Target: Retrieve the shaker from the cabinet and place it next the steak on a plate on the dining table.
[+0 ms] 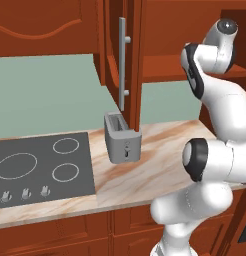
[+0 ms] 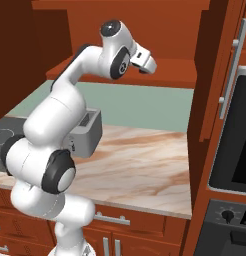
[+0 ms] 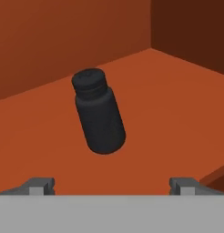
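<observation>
Two small dark fingertips (image 3: 41, 185) rise at the bottom of the hand view, set wide apart with nothing between them; the end effector (image 3: 111, 186) stands fully spread and grips nothing. Just beyond them the shaker (image 3: 98, 111) stands alone on the smooth red-brown floor of the cabinet (image 3: 173, 91). It is a matte, nearly black cylinder with a slightly narrower ribbed cap and a rounded base. It looks tilted in this rolled view, and whether it truly leans cannot be told. Plain wooden walls close in behind it and to one side, meeting at a sharp corner.

From the right base view the glossy white arm, with its dark joint rings, bends upward and reaches to the open shelf, the end effector (image 2: 145, 59) pointing at the cabinet's interior. In the left base view the cabinet's door (image 1: 113, 55) stands swung open, edge-on, and carries a long, vertical grey bar handle (image 1: 122, 62) on two round studs.

Below, the counter (image 1: 160, 160) has a polished beige-and-brown marbled top. A boxy grey toaster (image 1: 121, 137) with a top slot sits on it, just beside a flat black cooktop (image 1: 42, 167) marked with thin white rings and small knobs. A pale green backsplash (image 1: 45, 90) runs behind. At the right edge of the right base view, a dark oven front (image 2: 235, 150) with a knob is set into red-brown panelling.
</observation>
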